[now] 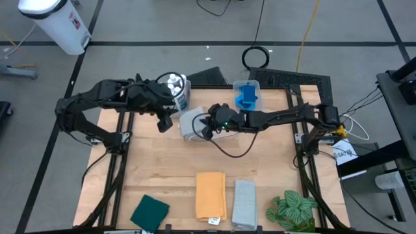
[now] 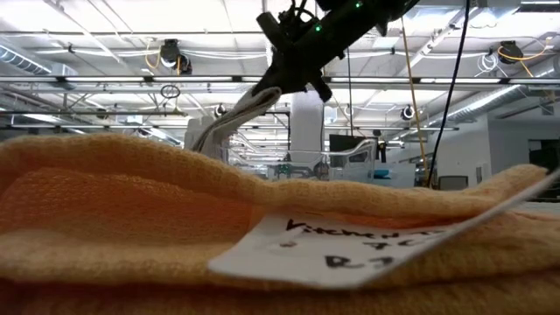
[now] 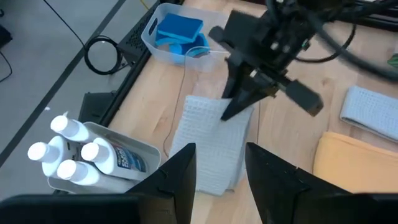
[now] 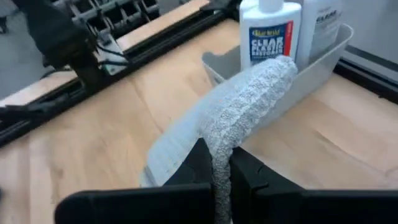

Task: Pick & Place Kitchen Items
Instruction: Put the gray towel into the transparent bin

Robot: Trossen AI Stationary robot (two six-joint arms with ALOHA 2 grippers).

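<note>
My right gripper [image 1: 207, 125] is shut on a grey folded cloth [image 1: 190, 124] at the table's middle back; it also shows in the low view [image 2: 290, 66]. My left gripper [image 1: 165, 122] is open and empty just left of the cloth, which shows past its fingers [image 3: 211, 146]. White bottles [image 1: 173, 82] stand in a clear bin [image 1: 182, 99]. Blue sponges [image 1: 246, 95] lie in another bin. An orange cloth [image 1: 210, 195], a second grey cloth [image 1: 244, 203] and a dark green cloth [image 1: 150, 211] lie flat at the near edge. My right gripper pinches the grey cloth's right end [image 4: 214, 163] between its two fingers, several layers at a fold. The fingers slant down from the table's right. The held end is raised; the rest [image 2: 234, 121] slopes down toward the left, and the orange cloth hides its lower end in the low view.
A green leafy plant [image 1: 292, 211] stands at the near right corner. The bottle bin [image 4: 311, 68] is close behind the held cloth. Bare wood [image 1: 169, 159] lies between the grippers and the cloths at the near edge. A tagged orange cloth [image 2: 131, 201] fills the low view's foreground.
</note>
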